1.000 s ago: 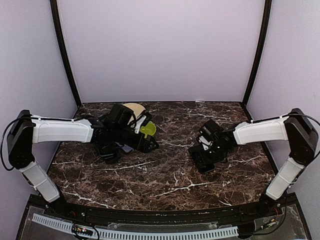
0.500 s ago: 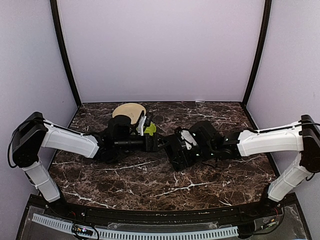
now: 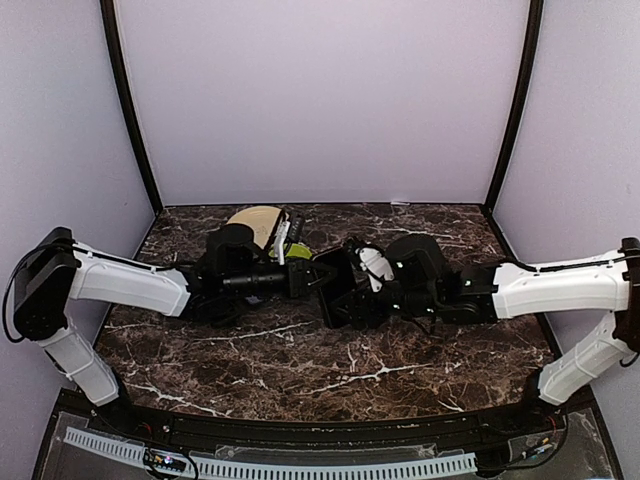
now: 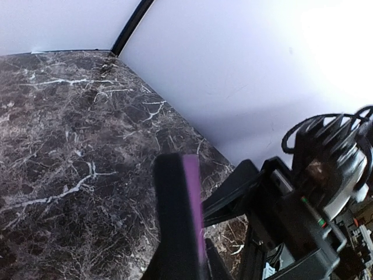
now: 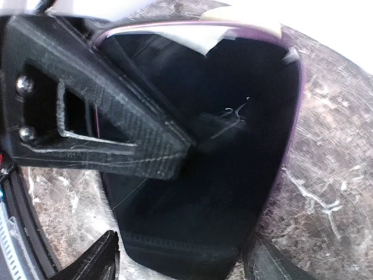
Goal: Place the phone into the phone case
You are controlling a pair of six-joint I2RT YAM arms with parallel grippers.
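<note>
Arms met above the surface: left fingers just pinched the case rim (firmly, it seems); right fingers, wide, grip its sides, bracing it for fitting.

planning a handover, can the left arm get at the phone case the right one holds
Probably yes: the left end effector sits at the phone case, held by the right end effector mid-table, with nothing between them. What looks like a left finger lies across the case's face.
</note>
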